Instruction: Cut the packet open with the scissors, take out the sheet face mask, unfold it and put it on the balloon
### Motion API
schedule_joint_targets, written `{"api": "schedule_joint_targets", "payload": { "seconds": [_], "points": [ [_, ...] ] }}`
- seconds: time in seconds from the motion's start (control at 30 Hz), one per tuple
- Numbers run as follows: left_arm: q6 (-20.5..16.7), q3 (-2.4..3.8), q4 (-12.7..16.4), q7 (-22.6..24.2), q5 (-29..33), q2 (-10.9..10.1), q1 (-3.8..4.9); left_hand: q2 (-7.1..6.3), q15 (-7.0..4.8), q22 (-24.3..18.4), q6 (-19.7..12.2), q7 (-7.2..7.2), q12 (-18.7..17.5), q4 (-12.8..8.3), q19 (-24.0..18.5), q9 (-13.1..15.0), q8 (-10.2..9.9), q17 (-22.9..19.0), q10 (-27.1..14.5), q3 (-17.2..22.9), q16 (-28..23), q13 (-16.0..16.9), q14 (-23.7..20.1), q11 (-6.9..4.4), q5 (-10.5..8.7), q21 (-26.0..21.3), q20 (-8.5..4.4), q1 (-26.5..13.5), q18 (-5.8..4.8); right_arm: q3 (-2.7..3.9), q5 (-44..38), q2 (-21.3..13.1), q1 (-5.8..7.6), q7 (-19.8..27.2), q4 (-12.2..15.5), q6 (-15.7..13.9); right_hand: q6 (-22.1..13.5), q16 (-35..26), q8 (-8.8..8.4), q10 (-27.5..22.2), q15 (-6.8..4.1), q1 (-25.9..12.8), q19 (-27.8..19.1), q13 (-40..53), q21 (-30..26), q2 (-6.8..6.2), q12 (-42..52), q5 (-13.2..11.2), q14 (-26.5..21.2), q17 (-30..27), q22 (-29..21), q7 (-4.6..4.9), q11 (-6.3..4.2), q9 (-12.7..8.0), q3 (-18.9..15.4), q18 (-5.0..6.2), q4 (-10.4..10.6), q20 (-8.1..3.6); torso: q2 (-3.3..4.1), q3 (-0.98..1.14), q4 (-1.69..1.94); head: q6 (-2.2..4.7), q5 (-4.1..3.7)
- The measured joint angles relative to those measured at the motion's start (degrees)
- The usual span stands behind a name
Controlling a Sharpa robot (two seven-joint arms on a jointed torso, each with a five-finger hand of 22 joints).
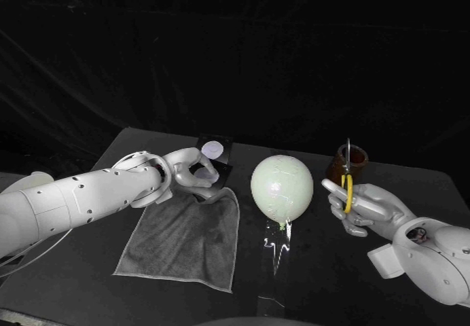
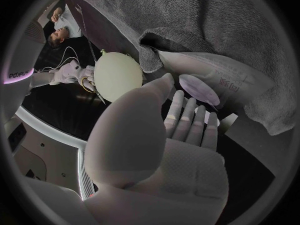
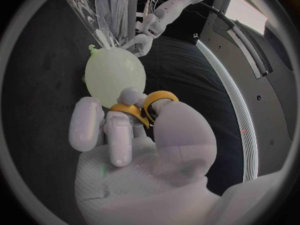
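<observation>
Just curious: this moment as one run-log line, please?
right hand: holds scissors | left hand: by packet | balloon: bare

The balloon (image 1: 282, 187) is pale green; the scissors (image 1: 347, 185) have yellow handles. The cloth (image 1: 186, 241) is grey, the table (image 1: 328, 261) black, and the packet (image 1: 214, 152) bears a pale lilac disc.

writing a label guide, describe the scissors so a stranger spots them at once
On the black table, look to the robot's right of the pale balloon. There the right hand holds the scissors upright; their yellow handles match nothing nearby.
</observation>
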Motion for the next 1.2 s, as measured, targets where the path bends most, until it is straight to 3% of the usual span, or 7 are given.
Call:
{"api": "schedule_joint_targets", "payload": {
  "seconds": [0.1,0.17,0.2,0.33,0.5,0.73,1.2],
  "points": [
    [-0.79,0.0,0.23,0.49,-0.79,-0.29,-0.02,-0.2,-0.56,-0.14,-1.75,-0.94,-0.12,1.94,-1.09,-0.44,-0.95,-0.61,-3.88,-5.77,-0.86,-0.25,-2.88,-0.72,0.27,-0.5,0.03,2.05,-0.01,0.0,-0.02,-0.01,0.0,0.01,0.0,0.0,0.0,0.18,0.0,0.0,0.0,0.0,0.0,0.0,0.0,0.0,0.0,0.0,0.0,0.0,0.01,0.0,0.0,0.0,-0.01,0.0,-0.01,0.0,0.05,-0.02,-0.02,0.03,-0.01],
    [-1.47,0.0,0.51,0.9,-1.64,-0.6,-0.06,-2.58,-1.31,-0.31,-6.96,-2.92,-0.36,7.85,-2.67,-1.55,-2.92,-1.33,-9.53,-12.45,-1.22,-0.4,-6.58,-2.01,0.59,-1.23,-0.04,6.25,0.0,0.0,-0.06,-0.02,0.0,0.01,0.0,0.0,0.0,0.19,0.0,0.0,0.0,0.0,0.0,0.0,0.0,0.0,0.0,0.0,0.0,0.01,0.01,0.0,0.0,0.0,-0.04,-0.01,-0.04,0.0,0.09,-0.03,-0.02,0.07,-0.03],
    [-1.75,0.0,0.6,1.06,-2.0,-0.74,-0.07,-3.65,-1.91,-0.41,-9.9,-3.57,-0.6,9.12,-3.76,-2.19,-3.94,-1.82,-12.38,-14.99,-1.57,-0.58,-9.14,-3.2,0.42,-1.67,-0.09,7.32,0.0,0.0,-0.08,-0.02,0.0,0.01,0.0,0.0,0.0,0.19,0.0,0.0,0.0,0.0,0.0,0.0,0.0,0.0,0.0,0.0,0.0,0.01,0.01,0.0,0.0,0.0,-0.07,-0.01,-0.07,0.0,0.12,-0.04,-0.02,0.07,-0.04],
    [-2.64,-0.08,0.9,1.38,-3.67,-1.29,-0.17,-5.09,-2.87,-0.66,-16.5,-4.59,-1.06,9.9,-6.16,-3.65,-6.13,-2.75,-18.53,-19.48,-1.88,-1.04,-13.78,-6.05,0.33,-2.47,-0.35,7.81,-0.01,0.0,-0.16,-0.02,-0.01,0.01,-0.01,0.01,0.0,0.19,0.0,0.0,0.0,0.0,0.0,0.0,0.0,0.0,0.0,0.0,0.0,0.04,0.0,0.0,0.0,0.0,-0.07,-0.02,-0.07,0.0,0.15,-0.04,0.01,0.07,-0.08],
    [-3.18,-0.16,0.91,1.26,-5.67,-1.69,-0.63,-5.14,-3.06,-0.65,-20.13,-5.13,-1.1,9.91,-6.41,-4.5,-7.07,-3.14,-21.72,-22.19,-1.97,-1.21,-15.76,-7.42,0.33,-2.47,-0.51,7.76,-0.01,0.0,-0.24,0.04,-0.01,0.02,-0.08,0.02,0.0,0.19,0.0,0.0,0.0,0.0,0.0,0.0,0.0,0.0,0.0,0.0,0.0,0.04,-0.01,0.0,0.0,0.0,-0.08,-0.02,-0.06,0.0,0.15,-0.03,0.05,-0.04,-0.14],
    [-3.17,-0.21,0.66,0.56,-7.65,-1.51,-1.44,-5.55,-3.83,-0.65,-23.98,-5.24,-1.42,9.91,-6.43,-5.42,-8.24,-3.34,-24.99,-25.48,-2.22,-1.53,-16.99,-7.82,0.33,-2.47,-0.53,7.34,-0.01,0.0,-0.31,0.14,-0.08,0.02,-0.18,0.08,0.0,0.17,0.0,0.0,0.0,-0.13,0.0,0.0,0.0,0.13,0.0,0.0,0.0,0.04,-0.04,0.0,0.0,0.0,-0.09,-0.03,-0.07,0.0,0.15,-0.13,0.04,-0.16,-0.13],
    [-1.41,-0.04,-0.23,-1.16,-9.31,-0.78,-1.89,-6.13,-4.4,-0.64,-25.45,-3.14,-1.42,9.98,-6.7,-5.64,-8.53,-3.3,-26.05,-27.6,-2.22,-1.52,-16.9,-5.45,0.33,-2.69,-1.24,6.26,-0.01,0.0,-0.37,0.26,-0.2,0.02,-0.25,0.27,0.0,-0.02,0.0,0.0,0.0,-0.14,0.0,0.0,0.0,0.14,0.0,0.0,0.0,-0.01,0.0,0.0,0.0,0.0,-0.18,-0.39,-0.14,0.0,0.16,-0.08,-0.03,-0.46,0.01]
  ]
}}
